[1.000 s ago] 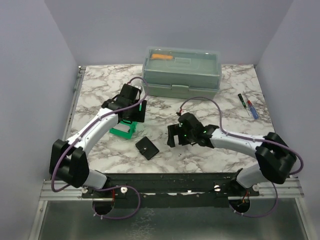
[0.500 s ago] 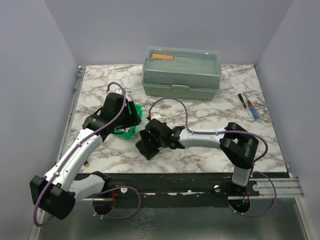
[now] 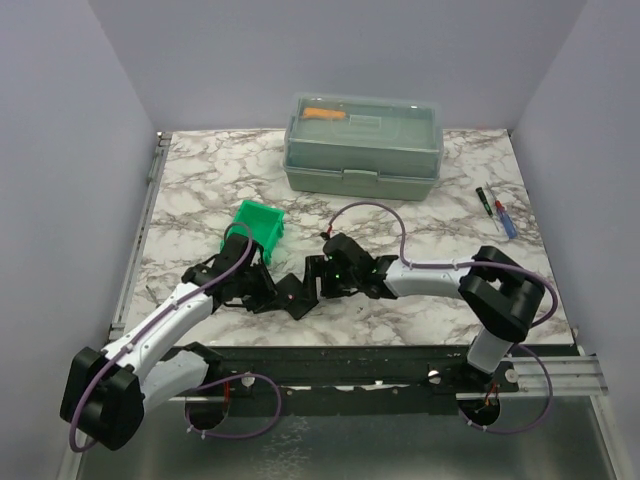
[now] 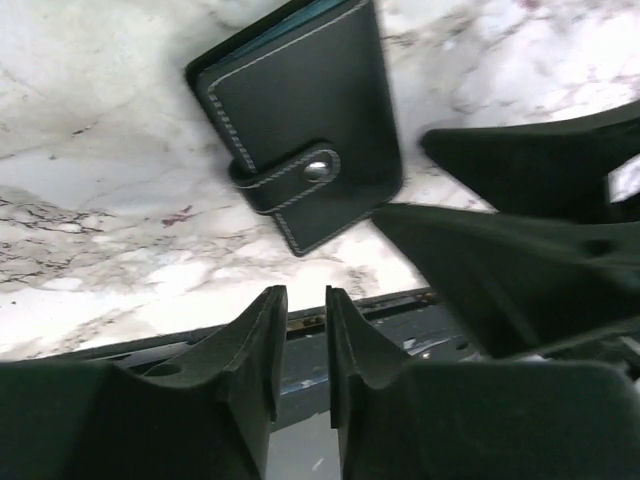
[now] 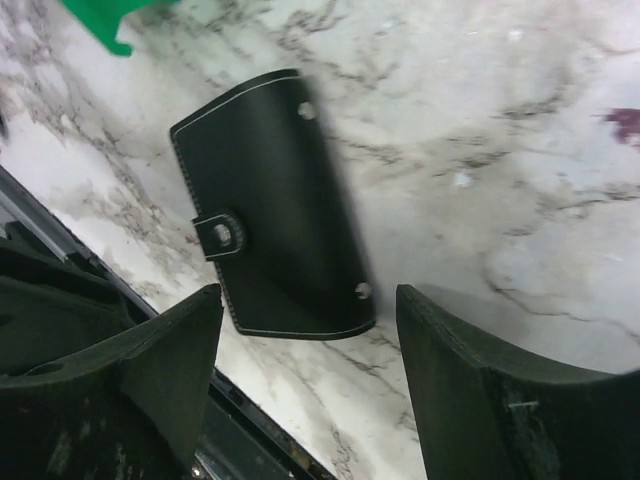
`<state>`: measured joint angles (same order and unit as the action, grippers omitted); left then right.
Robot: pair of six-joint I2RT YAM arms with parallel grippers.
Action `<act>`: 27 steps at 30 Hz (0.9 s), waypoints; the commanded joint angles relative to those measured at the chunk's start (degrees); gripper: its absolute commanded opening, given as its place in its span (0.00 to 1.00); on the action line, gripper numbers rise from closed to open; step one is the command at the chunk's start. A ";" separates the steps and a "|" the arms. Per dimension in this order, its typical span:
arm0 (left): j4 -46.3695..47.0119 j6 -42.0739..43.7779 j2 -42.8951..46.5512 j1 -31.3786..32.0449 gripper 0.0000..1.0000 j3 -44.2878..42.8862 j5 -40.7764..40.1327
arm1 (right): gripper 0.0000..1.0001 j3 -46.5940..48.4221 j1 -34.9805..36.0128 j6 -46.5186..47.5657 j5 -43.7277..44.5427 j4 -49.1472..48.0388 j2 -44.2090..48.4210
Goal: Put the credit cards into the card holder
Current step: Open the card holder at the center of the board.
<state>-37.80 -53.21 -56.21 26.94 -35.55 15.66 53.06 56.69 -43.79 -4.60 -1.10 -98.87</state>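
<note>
The card holder (image 3: 297, 298) lies shut on the marble near the table's front edge, a black folded wallet with its strap snapped over a pale stud. It fills the upper part of the left wrist view (image 4: 300, 130) and the middle of the right wrist view (image 5: 270, 210). My left gripper (image 3: 268, 292) (image 4: 305, 295) sits just left of it, jaws drawn to a narrow gap with nothing between them. My right gripper (image 3: 312, 283) (image 5: 308, 295) stands open at the wallet's right edge, fingertips just short of it. No credit cards show in any view.
A small green bin (image 3: 260, 225) (image 5: 105, 20) stands just behind the left gripper. A big grey-green lidded toolbox (image 3: 363, 145) is at the back. Two pens (image 3: 497, 212) lie at the right. The black front rail (image 3: 330, 355) runs close below the wallet.
Both arms have closed in on the wallet. The left gripper left the green bin, dropped toward the front edge and narrowed its jaws. The right gripper swung left and narrowed slightly.
</note>
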 commanded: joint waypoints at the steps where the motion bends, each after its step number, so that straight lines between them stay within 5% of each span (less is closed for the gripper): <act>1: 6.03 -3.53 -3.64 0.73 0.24 3.60 -1.75 | 0.73 -3.54 -3.49 -3.21 -8.91 -7.76 2.07; 9: 15.52 -4.52 -6.38 0.96 0.20 10.11 -4.90 | 0.72 -4.92 -6.97 -2.68 -13.35 -9.36 0.15; 20: 20.89 -4.92 -10.07 1.08 0.19 14.03 -3.87 | 0.52 -8.89 -7.17 -8.84 -24.14 -25.13 -6.43; 27: 23.75 -3.82 -13.49 1.10 0.19 13.97 -2.83 | 0.48 -7.46 -6.71 -9.26 -21.18 -23.37 -8.09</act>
<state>-17.43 -58.24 -65.91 27.73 -23.38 13.74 44.64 48.86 -51.72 -25.10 -24.08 -105.12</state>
